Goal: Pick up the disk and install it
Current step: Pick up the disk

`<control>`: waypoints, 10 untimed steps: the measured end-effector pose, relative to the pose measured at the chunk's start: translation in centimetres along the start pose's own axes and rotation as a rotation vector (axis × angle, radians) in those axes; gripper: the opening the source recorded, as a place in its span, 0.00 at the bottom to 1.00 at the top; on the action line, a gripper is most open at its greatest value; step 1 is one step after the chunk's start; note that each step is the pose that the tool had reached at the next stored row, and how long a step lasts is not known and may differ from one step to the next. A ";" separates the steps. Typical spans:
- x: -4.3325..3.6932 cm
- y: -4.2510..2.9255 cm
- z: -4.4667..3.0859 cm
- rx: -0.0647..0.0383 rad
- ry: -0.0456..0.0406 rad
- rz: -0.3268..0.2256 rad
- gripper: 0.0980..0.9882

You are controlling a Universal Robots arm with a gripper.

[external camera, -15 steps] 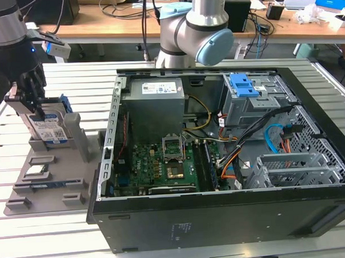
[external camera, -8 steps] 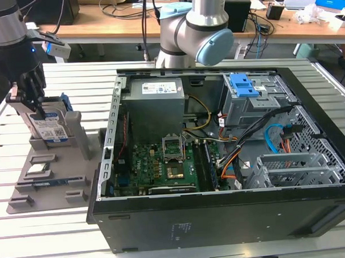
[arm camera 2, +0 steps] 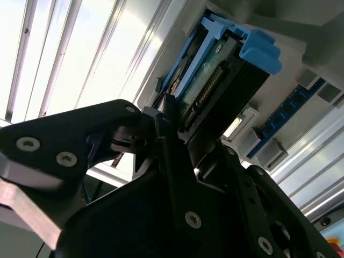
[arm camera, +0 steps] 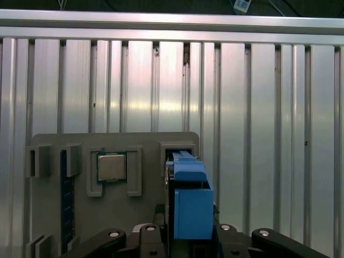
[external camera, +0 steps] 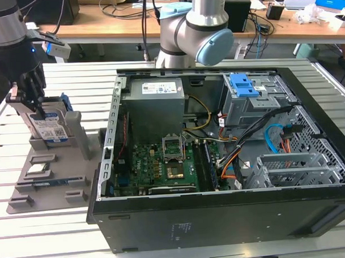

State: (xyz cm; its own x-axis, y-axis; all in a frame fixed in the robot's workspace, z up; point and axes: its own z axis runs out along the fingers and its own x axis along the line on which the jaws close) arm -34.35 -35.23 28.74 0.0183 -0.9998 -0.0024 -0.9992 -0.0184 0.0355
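Hovering with gripper [external camera: 31, 100] directly over the grey fixture [external camera: 71, 161], straddling top edge of the disk [external camera: 50, 128]. Can't tell whether clamped or slack. Seated upright in fixture's slot, connector end up, long axis vertical, beside fixture's CPU [arm camera: 111, 167].

text: none legible | disk [external camera: 48, 129] label: print too small | power supply [external camera: 154, 104] sticker: unreadable

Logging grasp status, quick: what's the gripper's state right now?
The gripper is closed on the flat silver-grey metal disk in its blue plastic carrier frame, which stands in the grey holder.
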 end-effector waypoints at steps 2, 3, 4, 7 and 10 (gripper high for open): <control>0.00 0.00 0.01 0.000 0.0000 0.000 0.30; 0.00 0.00 0.01 0.000 0.0000 0.000 0.30; 0.00 0.00 0.00 0.000 -0.0001 0.000 0.30; -0.04 0.01 -0.29 0.000 -0.0001 0.000 0.30; -0.17 0.03 -1.01 0.000 0.0000 0.000 0.30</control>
State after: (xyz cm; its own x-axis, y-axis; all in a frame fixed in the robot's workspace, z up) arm -34.35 -35.06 29.76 0.0183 -0.9998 -0.0025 -0.9992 -0.0184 0.0355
